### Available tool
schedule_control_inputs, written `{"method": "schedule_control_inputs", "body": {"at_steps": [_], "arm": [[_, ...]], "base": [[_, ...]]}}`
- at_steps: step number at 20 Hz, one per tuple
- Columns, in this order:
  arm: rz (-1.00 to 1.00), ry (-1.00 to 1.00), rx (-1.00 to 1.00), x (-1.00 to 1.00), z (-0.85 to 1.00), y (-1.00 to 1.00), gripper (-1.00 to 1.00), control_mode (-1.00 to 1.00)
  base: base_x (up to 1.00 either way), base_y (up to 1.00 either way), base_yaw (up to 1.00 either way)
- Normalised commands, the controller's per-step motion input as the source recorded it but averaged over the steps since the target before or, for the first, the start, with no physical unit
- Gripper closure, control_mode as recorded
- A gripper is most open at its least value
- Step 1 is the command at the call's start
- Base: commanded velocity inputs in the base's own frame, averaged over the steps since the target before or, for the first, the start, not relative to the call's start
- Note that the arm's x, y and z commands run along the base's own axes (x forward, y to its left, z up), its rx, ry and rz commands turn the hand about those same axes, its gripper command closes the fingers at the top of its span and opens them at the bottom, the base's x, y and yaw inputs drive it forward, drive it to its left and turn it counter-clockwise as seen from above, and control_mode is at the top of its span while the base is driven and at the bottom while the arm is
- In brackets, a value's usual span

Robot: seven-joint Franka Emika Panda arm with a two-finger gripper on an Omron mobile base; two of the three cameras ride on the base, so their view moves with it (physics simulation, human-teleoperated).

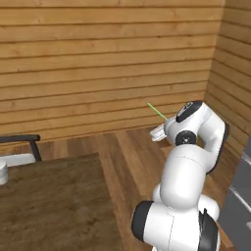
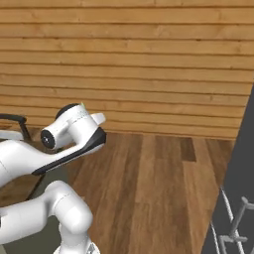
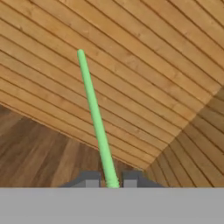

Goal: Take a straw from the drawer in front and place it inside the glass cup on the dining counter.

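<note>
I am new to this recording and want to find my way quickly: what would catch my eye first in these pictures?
First, the thin light green straw, pinched between the shut gripper and pointing up toward the wooden plank wall. Next, the dark brown wood dining counter at lower left, with the small pale glass cup at its far left edge.

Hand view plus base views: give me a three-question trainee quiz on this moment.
1. True or false: the gripper is shut on the thin light green straw.
2. In the left base view, the small pale translucent glass cup sits: A) at the left edge, on the dark brown wood dining counter; B) on the floor; C) in the gripper.
3. Fill in: the straw juts out toward the ____ plank wall.

Key: 1 true; 2 A; 3 wooden.
</note>
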Motion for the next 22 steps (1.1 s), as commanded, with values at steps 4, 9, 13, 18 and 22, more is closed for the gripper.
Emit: {"method": "schedule_control_inputs", "body": {"at_steps": [4,9,13,18,22], "arm": [[0.00,0.00,0.00,0.00,0.00,0.00,1.00,1.00],[0.00,0.00,0.00,0.00,0.00,0.00,1.00,1.00],[0.00,0.00,0.00,0.00,0.00,0.00,1.00,1.00],[0.00,0.00,0.00,0.00,0.00,0.00,1.00,1.00],[0.00,0.00,0.00,0.00,0.00,0.00,1.00,1.00]], "base": [[1.00,-0.31,0.48],[1.00,-0.43,0.43],[1.00,-0.50,0.39],[1.00,-0.46,0.42],[0.99,-0.35,0.50]]}}
